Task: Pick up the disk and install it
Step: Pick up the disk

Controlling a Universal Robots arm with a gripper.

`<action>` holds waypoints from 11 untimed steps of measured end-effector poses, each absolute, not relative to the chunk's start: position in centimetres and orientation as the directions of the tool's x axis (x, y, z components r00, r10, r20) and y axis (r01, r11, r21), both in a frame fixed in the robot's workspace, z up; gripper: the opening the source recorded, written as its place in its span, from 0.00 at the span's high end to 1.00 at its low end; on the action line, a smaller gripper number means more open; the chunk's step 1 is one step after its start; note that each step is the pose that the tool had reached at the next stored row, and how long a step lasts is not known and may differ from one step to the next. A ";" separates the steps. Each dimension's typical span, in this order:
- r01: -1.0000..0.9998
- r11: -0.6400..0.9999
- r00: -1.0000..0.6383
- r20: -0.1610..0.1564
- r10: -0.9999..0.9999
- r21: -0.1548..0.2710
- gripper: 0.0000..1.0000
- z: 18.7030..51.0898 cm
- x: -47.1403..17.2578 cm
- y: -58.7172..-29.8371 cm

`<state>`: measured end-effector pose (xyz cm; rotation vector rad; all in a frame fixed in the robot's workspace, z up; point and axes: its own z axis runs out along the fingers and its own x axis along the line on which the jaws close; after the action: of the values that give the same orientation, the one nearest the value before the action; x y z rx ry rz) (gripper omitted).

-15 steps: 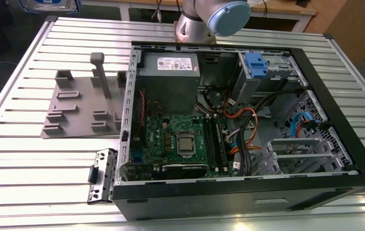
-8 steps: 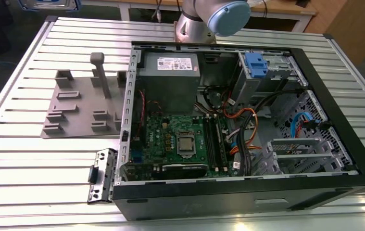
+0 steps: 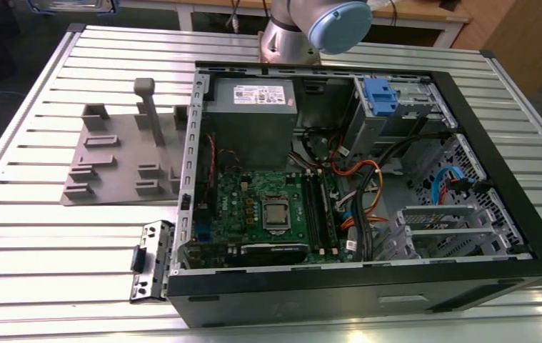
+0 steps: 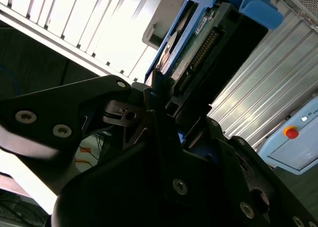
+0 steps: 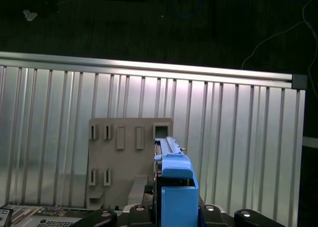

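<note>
The black gripper (image 4: 169,95) sits closest in the second wrist view, clenched on the disk (image 4: 201,36), which it holds edge-on by its blue frame. In the first wrist view the disk hangs above the slatted metal table (image 5: 238,137), near a grey slotted holder (image 5: 124,152). The open computer case (image 3: 347,179) lies on the table, to the exterior view's right of that holder.

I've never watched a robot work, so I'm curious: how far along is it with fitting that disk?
Done: the disk is picked up, off the table. In hand: the fingers are clamped on it, with the grey holder beyond it. Left: fitting it; it is not yet inside the open computer.
</note>
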<state>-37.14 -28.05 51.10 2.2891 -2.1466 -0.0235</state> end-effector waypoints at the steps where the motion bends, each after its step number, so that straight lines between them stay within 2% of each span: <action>1: -0.998 -0.064 0.064 -0.009 -0.998 0.013 0.64 51.2 -37.1 -28.0; 11: -0.998 -0.064 0.064 -0.009 -0.998 0.013 0.64 51.4 -37.1 -28.0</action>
<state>-37.14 -28.05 51.43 2.2891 -2.1466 -0.0235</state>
